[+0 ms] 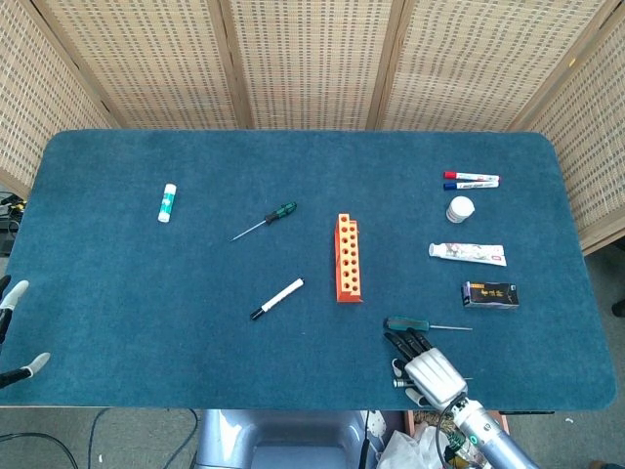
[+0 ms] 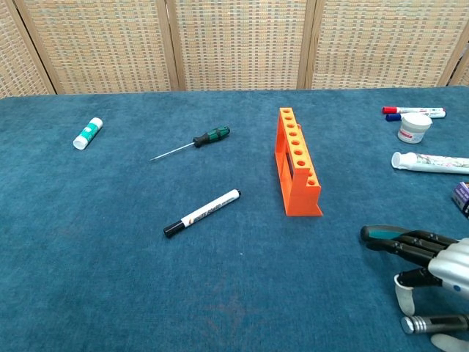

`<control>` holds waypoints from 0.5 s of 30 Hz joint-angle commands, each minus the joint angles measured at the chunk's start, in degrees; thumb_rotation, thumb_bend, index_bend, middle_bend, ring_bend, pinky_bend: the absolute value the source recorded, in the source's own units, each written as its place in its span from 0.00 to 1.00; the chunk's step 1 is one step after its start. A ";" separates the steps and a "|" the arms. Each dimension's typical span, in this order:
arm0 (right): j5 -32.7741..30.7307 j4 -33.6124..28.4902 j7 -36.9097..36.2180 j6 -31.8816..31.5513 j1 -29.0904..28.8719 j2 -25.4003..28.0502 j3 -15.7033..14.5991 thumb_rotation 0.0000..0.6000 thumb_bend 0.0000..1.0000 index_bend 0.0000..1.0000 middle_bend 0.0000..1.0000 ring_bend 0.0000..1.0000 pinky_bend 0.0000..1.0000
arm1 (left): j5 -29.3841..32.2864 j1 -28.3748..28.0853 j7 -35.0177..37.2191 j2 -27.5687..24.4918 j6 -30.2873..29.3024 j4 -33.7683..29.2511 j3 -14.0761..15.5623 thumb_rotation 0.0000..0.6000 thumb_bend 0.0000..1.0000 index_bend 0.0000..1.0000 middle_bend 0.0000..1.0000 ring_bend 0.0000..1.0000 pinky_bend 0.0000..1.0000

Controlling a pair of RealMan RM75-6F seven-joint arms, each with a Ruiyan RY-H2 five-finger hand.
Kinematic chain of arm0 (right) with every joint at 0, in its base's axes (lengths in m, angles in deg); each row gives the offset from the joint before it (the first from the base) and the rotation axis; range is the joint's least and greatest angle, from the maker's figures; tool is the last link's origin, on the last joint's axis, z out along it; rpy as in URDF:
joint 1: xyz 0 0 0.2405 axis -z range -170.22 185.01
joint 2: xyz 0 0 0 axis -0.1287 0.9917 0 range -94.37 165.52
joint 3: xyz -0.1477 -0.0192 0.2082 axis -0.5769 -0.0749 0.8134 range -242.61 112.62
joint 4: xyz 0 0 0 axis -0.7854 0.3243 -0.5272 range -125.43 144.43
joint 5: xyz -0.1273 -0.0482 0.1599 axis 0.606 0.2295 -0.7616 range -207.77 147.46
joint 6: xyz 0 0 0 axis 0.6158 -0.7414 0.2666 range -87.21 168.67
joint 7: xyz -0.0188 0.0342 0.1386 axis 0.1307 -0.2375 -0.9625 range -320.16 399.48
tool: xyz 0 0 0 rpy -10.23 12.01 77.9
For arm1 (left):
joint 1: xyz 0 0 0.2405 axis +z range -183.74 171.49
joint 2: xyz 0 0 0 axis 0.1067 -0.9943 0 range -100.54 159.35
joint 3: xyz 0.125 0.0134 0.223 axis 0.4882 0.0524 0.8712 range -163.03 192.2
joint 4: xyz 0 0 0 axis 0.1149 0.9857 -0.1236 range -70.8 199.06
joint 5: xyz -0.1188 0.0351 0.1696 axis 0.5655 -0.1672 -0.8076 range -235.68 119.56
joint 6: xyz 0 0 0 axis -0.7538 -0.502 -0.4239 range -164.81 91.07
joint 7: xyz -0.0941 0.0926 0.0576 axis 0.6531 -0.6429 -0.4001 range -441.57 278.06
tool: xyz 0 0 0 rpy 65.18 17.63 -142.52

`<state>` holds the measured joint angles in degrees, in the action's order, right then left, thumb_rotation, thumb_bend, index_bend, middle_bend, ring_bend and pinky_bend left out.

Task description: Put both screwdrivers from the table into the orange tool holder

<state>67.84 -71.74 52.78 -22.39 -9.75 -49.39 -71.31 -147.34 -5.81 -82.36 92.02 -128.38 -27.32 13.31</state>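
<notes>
Right hand (image 1: 427, 367) sits at the near edge of the table (image 1: 117, 322), fingers apart and extended toward the teal-handled screwdriver (image 1: 422, 325), fingertips (image 2: 399, 248) just at its handle. Nothing gripped yet as far as I can tell. Left hand (image 1: 14, 332) barely in frame at the left edge, fingers spread, holding nothing.

Teal-handled screwdriver lies flat, handle pointing left, thin shaft running right, near the front end of the orange tool holder (image 1: 347, 258). Green-handled screwdriver (image 1: 266, 221) lies well left of the holder, shaft pointing toward the near-left. Holder stands upright, row of holes on top, all look empty.

Handling guess: both tools light and rigid, thin steel shaft, low on the cloth so hard to get fingers under. Take hold of the handle, the thick grippy part, not the shaft. Pinch mid-handle, tip down for insertion. Holder looks light plastic; a sideways nudge could tip it.
</notes>
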 commanded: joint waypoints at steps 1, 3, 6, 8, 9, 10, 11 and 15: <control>-0.13 0.23 -0.05 -0.16 -0.04 -0.12 -0.15 1.00 0.30 0.47 0.00 0.00 0.00 | 0.03 -0.03 -0.09 0.04 0.07 0.04 0.02 1.00 0.00 0.00 0.00 0.00 0.00; -0.12 0.40 -0.08 -0.38 -0.10 -0.15 -0.25 1.00 0.31 0.49 0.00 0.00 0.00 | 0.05 -0.06 -0.14 0.07 0.15 -0.01 0.03 1.00 0.00 0.00 0.00 0.00 0.00; -0.06 0.59 -0.25 -0.87 -0.14 -0.24 -0.34 1.00 0.35 0.52 0.00 0.00 0.00 | 0.10 -0.05 -0.12 0.06 0.11 -0.02 0.00 1.00 0.00 0.00 0.00 0.00 0.00; -0.04 0.79 -0.34 -1.25 -0.12 -0.29 -0.39 1.00 0.40 0.55 0.00 0.00 0.00 | 0.11 -0.04 -0.11 0.08 0.10 -0.02 0.02 1.00 0.00 0.00 0.00 0.00 0.00; -0.04 0.86 -0.31 -1.36 -0.11 -0.32 -0.41 1.00 0.42 0.56 0.00 0.00 0.00 | 0.10 -0.04 -0.11 0.09 0.10 -0.01 0.02 1.00 0.00 0.00 0.00 0.00 0.00; -0.06 0.94 -0.30 -1.51 -0.10 -0.36 -0.47 1.00 0.43 0.57 0.00 0.00 0.00 | 0.07 -0.06 -0.15 0.08 0.14 -0.02 0.05 1.00 0.00 0.00 0.00 0.00 0.00; -0.05 0.95 -0.37 -1.58 -0.11 -0.37 -0.55 1.00 0.43 0.58 0.00 0.00 0.00 | 0.07 -0.08 -0.16 0.08 0.18 -0.03 0.06 1.00 0.00 0.00 0.00 0.00 0.00; 1.08 0.92 -1.67 -3.06 -0.16 -0.38 -0.88 1.00 0.43 0.60 0.00 0.00 0.00 | 0.13 -0.10 -0.20 0.09 0.23 -0.02 0.05 1.00 0.00 0.00 0.00 0.00 0.00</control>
<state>68.42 -70.83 51.60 -24.84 -9.90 -49.76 -72.06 -147.20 -5.92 -82.57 92.11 -128.15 -27.34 13.36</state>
